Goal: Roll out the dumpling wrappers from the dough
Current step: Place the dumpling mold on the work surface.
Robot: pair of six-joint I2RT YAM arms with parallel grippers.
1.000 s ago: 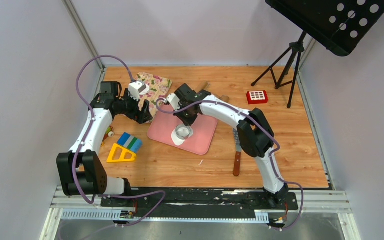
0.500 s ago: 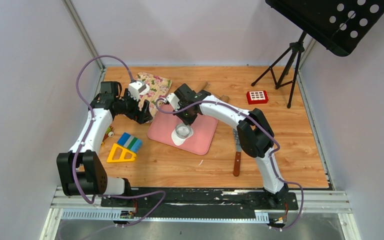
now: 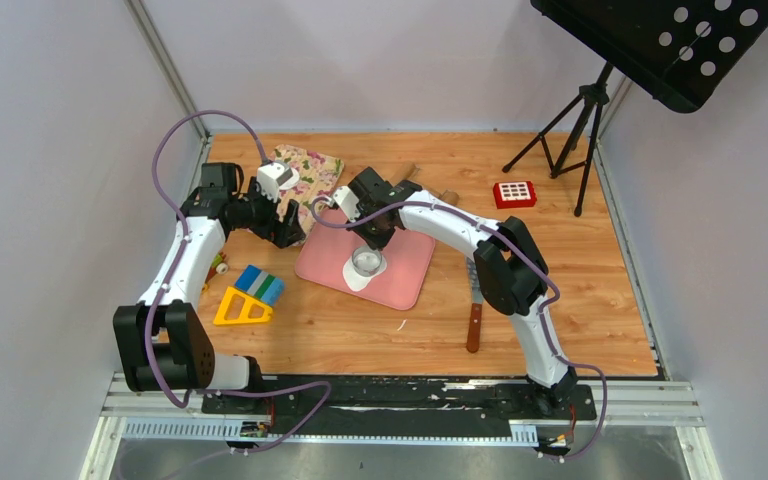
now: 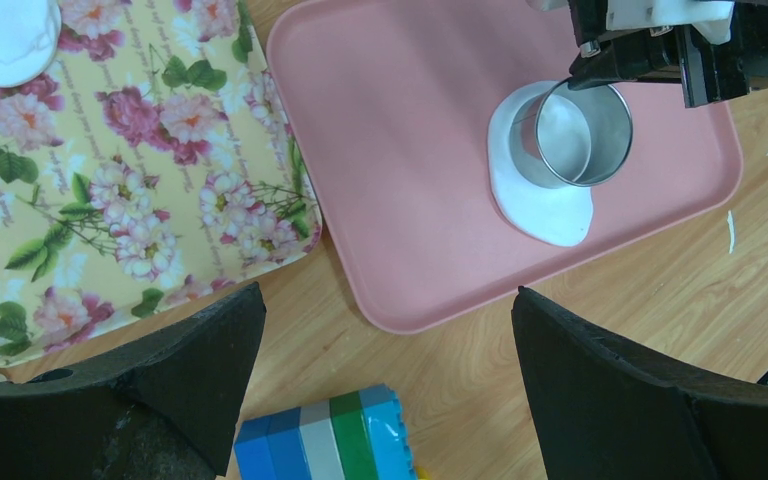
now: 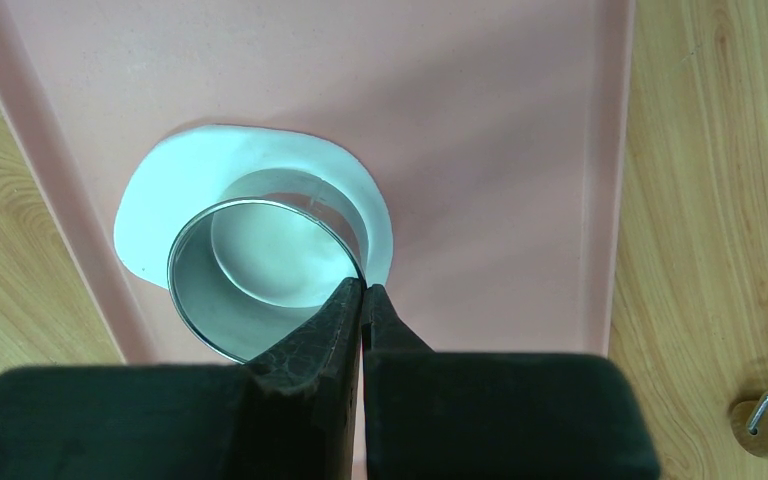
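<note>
While the wooden tabletop (image 3: 580, 300) carried everything, the pink tray (image 4: 400, 110) lay near its middle, with a floral cloth (image 4: 130, 200) just beside its left edge. The left hand (image 4: 388, 305) hovered beside the tray's left edge, spread wide and gripping nothing. The right hand (image 5: 362, 292) reached down over the tray, its fingers pressed together on the thin wall of the metal ring cutter (image 5: 200, 300), pinching it at the rim. A slotted spatula lay on the bare wood well to the right. The dough (image 5: 160, 190), a flat irregular white sheet, lay on the tray toward its near edge. The cutter stood upright on it, with the sheet spreading beyond the ring on most sides. One dumpling wrapper (image 4: 0, 40), a white disc cropped by the frame, rested on the cloth, well apart from the dough.
</note>
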